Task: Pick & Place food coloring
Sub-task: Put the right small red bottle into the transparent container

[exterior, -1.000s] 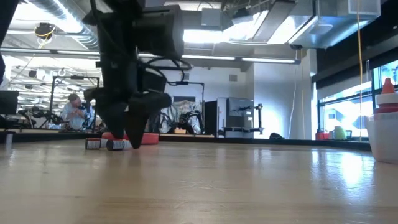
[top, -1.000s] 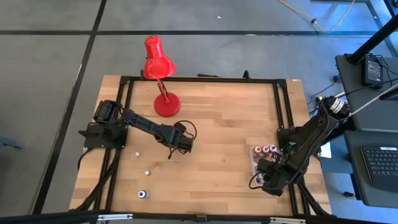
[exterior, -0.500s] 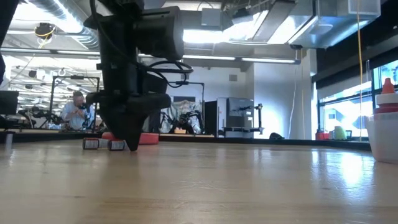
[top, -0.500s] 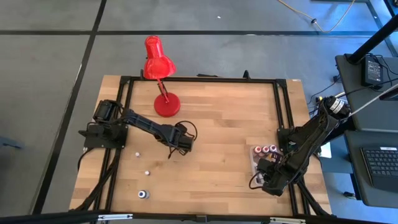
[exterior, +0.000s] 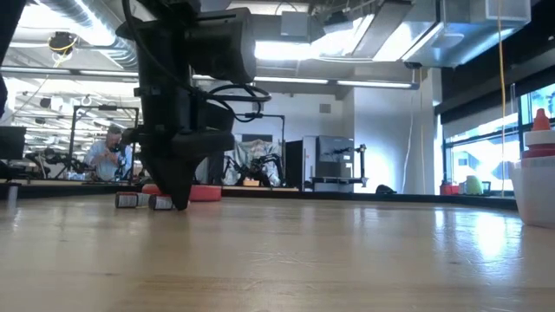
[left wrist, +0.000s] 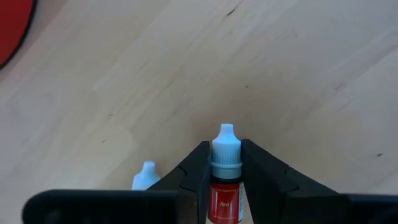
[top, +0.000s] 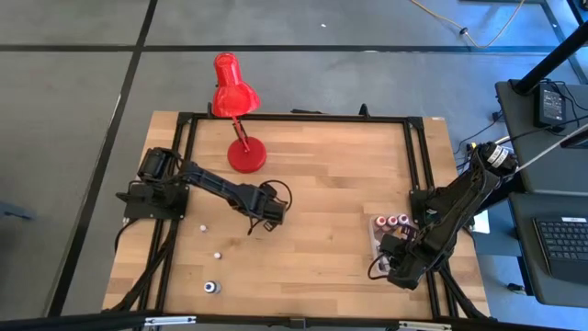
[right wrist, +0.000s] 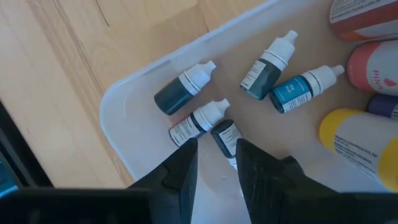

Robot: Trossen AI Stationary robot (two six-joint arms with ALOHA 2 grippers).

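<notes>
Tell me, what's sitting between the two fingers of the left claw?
A small red food coloring bottle with a pale cap, pinched in the left claw; the left wrist view shows it.

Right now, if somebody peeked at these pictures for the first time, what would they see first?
Probably the big red desk lamp at the table's far edge, the brightest thing there. Next, the left gripper near the table's middle, shut on a tiny red food coloring bottle with a pale cap. Then the clear tub on the right side, holding a handful of little bottles, with the right gripper poised over it.
</notes>
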